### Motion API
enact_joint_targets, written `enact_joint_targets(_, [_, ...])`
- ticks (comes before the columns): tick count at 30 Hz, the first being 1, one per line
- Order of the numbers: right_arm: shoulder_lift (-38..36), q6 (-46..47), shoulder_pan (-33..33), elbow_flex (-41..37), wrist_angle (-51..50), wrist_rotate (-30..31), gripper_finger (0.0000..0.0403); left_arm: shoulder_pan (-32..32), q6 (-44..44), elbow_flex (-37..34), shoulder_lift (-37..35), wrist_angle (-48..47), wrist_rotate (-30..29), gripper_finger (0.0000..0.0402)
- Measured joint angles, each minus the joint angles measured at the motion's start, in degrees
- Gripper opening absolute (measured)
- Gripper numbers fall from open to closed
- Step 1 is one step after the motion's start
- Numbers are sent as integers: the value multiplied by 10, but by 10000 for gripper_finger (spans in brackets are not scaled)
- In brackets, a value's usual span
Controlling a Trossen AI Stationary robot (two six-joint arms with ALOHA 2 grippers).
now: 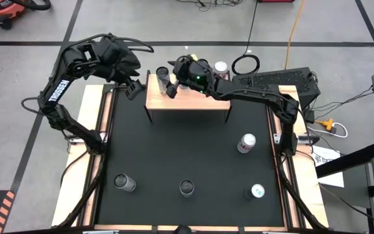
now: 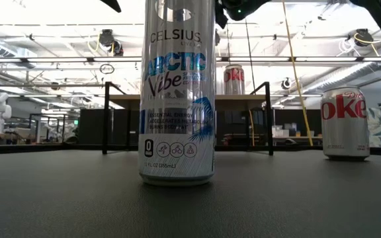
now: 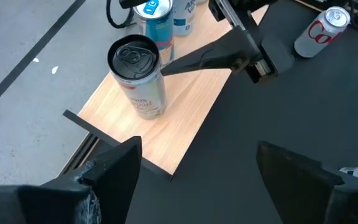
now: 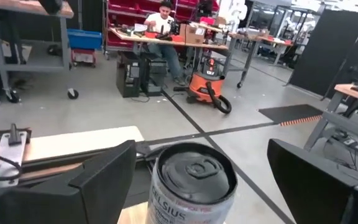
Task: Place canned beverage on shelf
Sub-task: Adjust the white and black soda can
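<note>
Shelf (image 1: 193,104): standing at the table's far edge.
Right gripper (image 1: 171,83): hanging wide open around a can (image 1: 163,75) — not squeezing.
Left gripper (image 1: 132,89): waiting open — shelf's left end.

A: Where are my 2 arms now?
B: I see both stretched to the far side, left gripper (image 1: 133,89) with fingers apart, right gripper (image 1: 171,83) also spread wide, nothing held.

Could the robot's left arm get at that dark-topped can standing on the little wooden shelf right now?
Probably not cleanly. The left gripper hangs open just off the shelf with the can ahead, but the right gripper already straddles that can, crowding the approach.
</note>
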Motion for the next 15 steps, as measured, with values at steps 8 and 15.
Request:
enact_joint_targets(8, [16,1,0,0,-3,13,345,0,4,0,0,-1,0,316])
enact_joint_targets(15, [17,1,0,0,-9,13,345,0,14,0,0,-1,0,316])
